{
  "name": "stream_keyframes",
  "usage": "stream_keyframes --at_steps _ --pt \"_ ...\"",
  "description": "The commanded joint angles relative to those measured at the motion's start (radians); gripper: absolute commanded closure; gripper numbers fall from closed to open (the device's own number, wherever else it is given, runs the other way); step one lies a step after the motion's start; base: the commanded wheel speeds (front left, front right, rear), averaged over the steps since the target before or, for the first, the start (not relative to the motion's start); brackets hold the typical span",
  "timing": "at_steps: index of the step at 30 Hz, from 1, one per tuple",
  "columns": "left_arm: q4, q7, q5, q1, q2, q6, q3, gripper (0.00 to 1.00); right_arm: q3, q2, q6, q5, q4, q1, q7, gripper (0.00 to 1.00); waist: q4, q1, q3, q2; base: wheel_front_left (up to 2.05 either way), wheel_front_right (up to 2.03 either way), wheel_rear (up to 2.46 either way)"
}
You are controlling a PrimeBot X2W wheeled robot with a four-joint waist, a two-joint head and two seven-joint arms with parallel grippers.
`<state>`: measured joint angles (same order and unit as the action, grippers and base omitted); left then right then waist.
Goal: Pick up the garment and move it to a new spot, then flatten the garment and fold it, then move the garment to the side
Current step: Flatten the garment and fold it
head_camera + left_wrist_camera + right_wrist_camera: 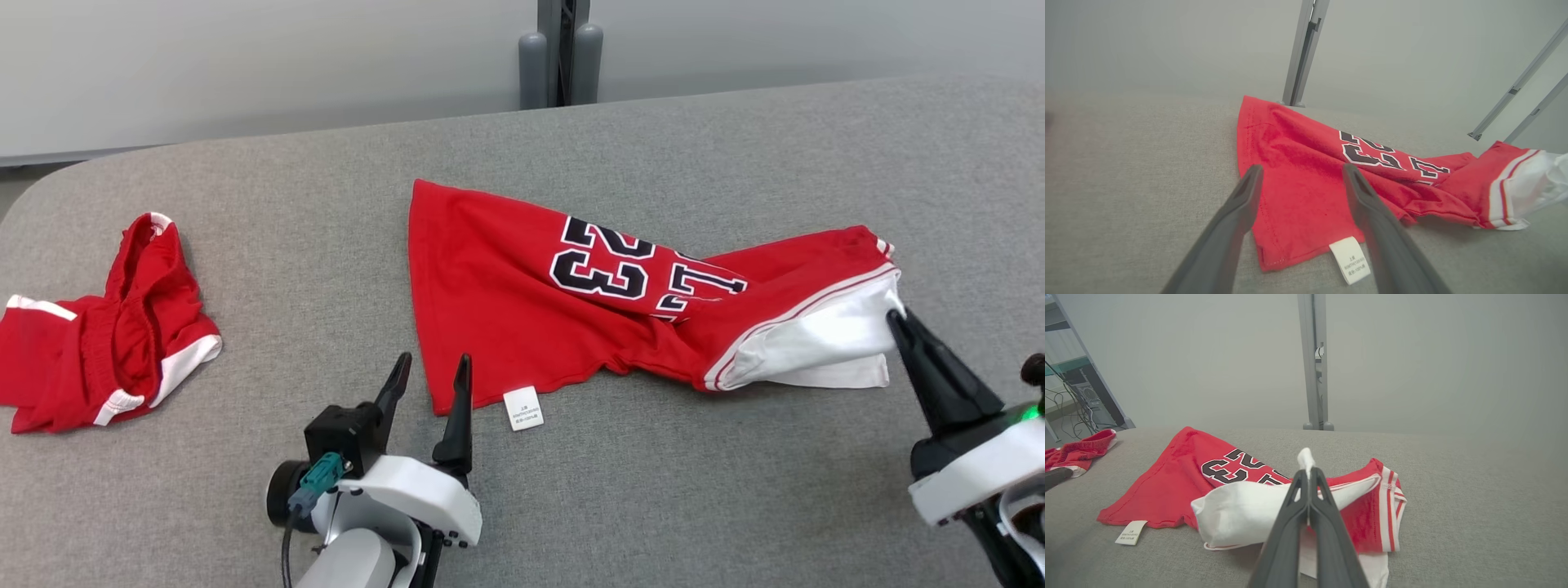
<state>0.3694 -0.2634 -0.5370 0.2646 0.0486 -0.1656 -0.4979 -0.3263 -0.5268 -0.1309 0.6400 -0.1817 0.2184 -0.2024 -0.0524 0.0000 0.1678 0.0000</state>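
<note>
The left gripper [434, 363] stands with fingers apart just off the jersey's [490, 302] near-left hem corner, beside the label [522, 408]. The jersey lies twisted and half-bunched on the desk [653, 506]; it looks light and limp and will likely sag and drag, so it wants holds at two corners. At its right end the right gripper [896, 317] is clamped on the white panel [816, 343].

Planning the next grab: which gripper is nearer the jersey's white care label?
Left. The left gripper, open, sits just beside the care label; the right gripper is shut on the jersey at its white far end.
</note>
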Motion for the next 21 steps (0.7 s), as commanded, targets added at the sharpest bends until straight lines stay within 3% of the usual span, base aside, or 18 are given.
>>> stream_keyframes --at_steps 1,7,15,21 --pt "0.022 -0.001 -0.007 -0.011 0.003 -0.004 -0.003 0.0 0.022 0.018 0.0 -0.026 0.02 -0.024 0.019 1.0 -0.005 0.0 -0.008 0.0 0.0 0.0 0.0" --pt "0.095 0.001 -0.038 0.0 0.004 -0.009 -0.019 0.0 0.088 0.079 0.0 -0.094 0.092 -0.076 0.083 1.0 -0.004 0.0 -0.011 0.0 0.0 0.0 0.0" --pt "0.146 0.064 -0.079 0.019 0.006 -0.01 -0.015 0.0 0.127 0.111 0.0 -0.13 0.142 -0.108 0.123 1.0 0.007 0.0 -0.005 0.0 0.0 0.0 0.0" --pt "0.171 0.139 -0.172 0.047 0.004 0.026 -0.006 0.0 0.13 0.125 0.0 -0.141 0.169 -0.108 0.139 1.0 0.004 0.0 0.012 0.0 0.0 0.0 0.0"
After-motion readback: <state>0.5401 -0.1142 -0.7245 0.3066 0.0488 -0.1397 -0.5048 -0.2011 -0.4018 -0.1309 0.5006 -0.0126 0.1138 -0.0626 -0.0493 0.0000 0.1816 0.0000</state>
